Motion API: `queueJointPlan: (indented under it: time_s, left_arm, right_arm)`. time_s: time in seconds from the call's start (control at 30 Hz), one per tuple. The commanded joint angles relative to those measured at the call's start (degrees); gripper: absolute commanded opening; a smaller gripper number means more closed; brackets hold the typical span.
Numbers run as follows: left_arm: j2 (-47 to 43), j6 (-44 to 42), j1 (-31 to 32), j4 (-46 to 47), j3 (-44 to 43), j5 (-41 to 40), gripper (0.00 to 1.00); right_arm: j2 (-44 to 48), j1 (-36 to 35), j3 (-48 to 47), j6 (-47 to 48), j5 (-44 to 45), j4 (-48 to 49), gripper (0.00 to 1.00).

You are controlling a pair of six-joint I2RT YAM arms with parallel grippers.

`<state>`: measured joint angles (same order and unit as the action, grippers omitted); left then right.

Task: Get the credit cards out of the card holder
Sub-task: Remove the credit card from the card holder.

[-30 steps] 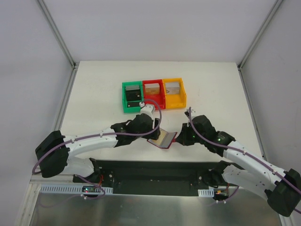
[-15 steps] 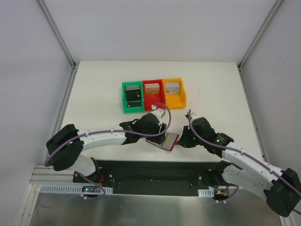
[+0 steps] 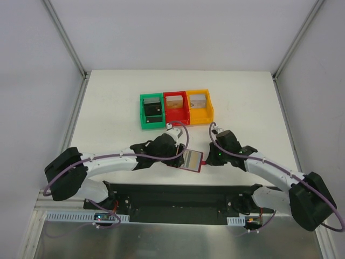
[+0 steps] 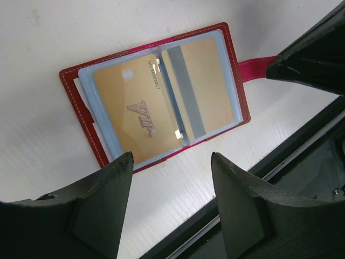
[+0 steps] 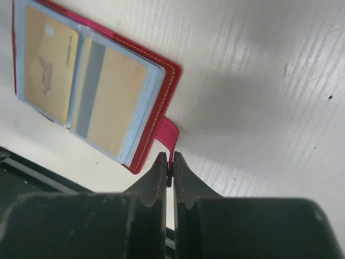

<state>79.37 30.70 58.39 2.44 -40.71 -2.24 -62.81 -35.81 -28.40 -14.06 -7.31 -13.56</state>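
We see the card holder (image 3: 192, 160) lying open and flat, dark red with pale stitching, with two tan-gold credit cards (image 4: 137, 116) under clear bluish sleeves. It sits on the white counter (image 3: 108, 108) near the front edge, where a black strip (image 3: 178, 197) runs. Our right pincer (image 5: 169, 162) is clamped on the pink snap tab (image 5: 167, 135). Our left pincer (image 4: 171, 156) hangs above, spread wide and holding nothing. Three coloured bins (image 3: 176, 110) stand farther back, side by side.
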Motion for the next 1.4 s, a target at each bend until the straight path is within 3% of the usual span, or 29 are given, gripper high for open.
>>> queueJointPlan:
  time_s: [0.0, 0.3, 0.73, 0.97, 1.0, 1.07, 1.13, 1.27, 1.37]
  left_arm:
    - [-5.5, 2.1, -1.0, 0.1, 2.1, -3.9, 0.59]
    - [-10.4, 4.0, -2.1, -0.9, 6.5, -5.3, 0.59]
    - [-6.7, 5.1, -3.2, -0.9, 6.0, -5.1, 0.58]
    - [-6.2, 4.9, -3.3, -0.9, 5.0, -5.0, 0.57]
    - [-6.1, 4.9, -3.3, -0.9, 4.9, -5.0, 0.57]
    - [-6.5, 4.7, -3.4, -0.9, 4.9, -4.6, 0.57]
    - [-6.6, 5.0, -4.0, -0.9, 4.7, -3.3, 0.58]
    - [-6.9, 7.0, -10.1, 1.9, 6.3, 7.5, 0.56]
    - [-9.0, 6.4, -11.8, 2.9, 7.1, 9.2, 0.55]
  right_arm:
    - [-4.0, 2.0, -3.6, 1.8, 0.3, 3.9, 0.00]
    - [-10.2, 3.4, -7.1, 2.3, -2.3, 6.4, 0.00]
    - [-2.8, 3.2, 1.4, -0.3, -3.5, 7.2, 0.00]
    - [-1.5, 3.4, 1.1, -0.3, -2.5, 6.1, 0.02]
    - [-1.1, 3.3, 0.6, -0.4, -2.0, 5.5, 0.06]
    - [0.3, 3.4, -0.6, -0.5, -0.7, 3.5, 0.28]
    - [2.2, 3.4, -1.9, -0.5, 0.5, 1.4, 0.43]
    - [5.6, 3.4, -5.6, 0.7, 2.9, -3.9, 0.57]
    - [5.9, 3.2, -9.3, 3.0, 5.1, -9.3, 0.63]
